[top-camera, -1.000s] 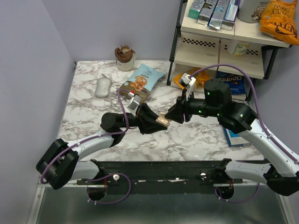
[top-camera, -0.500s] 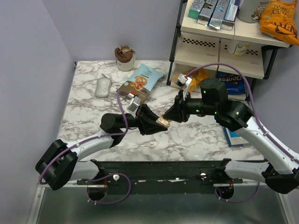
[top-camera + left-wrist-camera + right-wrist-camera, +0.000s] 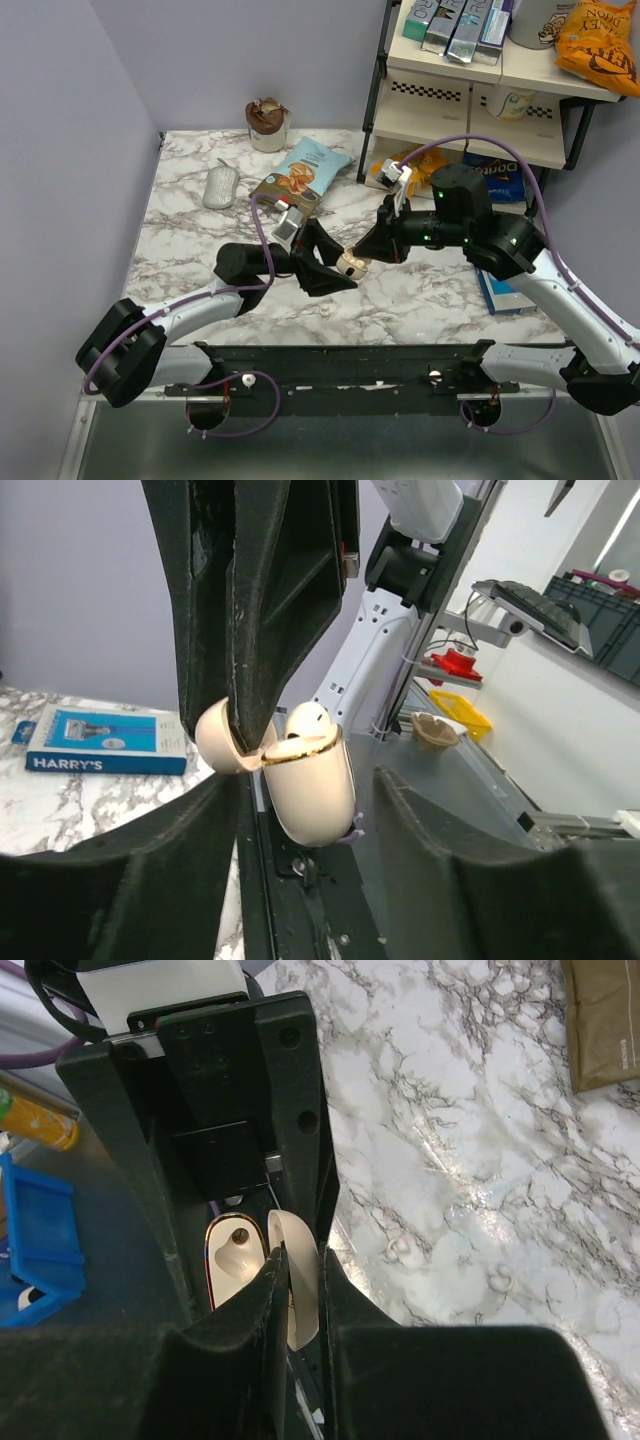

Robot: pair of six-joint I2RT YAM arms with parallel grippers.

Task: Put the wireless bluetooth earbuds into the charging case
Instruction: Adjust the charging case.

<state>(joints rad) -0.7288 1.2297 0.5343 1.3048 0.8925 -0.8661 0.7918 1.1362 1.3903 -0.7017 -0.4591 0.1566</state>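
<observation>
One bud [image 3: 305,720] seated in open case [image 3: 312,790]; other socket [image 3: 235,1250] empty. Case aloft over counter [image 3: 200,240] middle, right hand [image 3: 302,1260] pinching lid [image 3: 215,742], left hand [image 3: 340,265] spread around it, not touching. Second bud left to insert.

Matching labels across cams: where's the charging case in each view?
Top external: charging case just below frame centre.
Left wrist: charging case at centre, lid open, between the fingertips of the left hand.
Right wrist: charging case lower left of centre, at the fingertips of the right hand.
Shared landmark: marble tabletop, in all three.
</observation>
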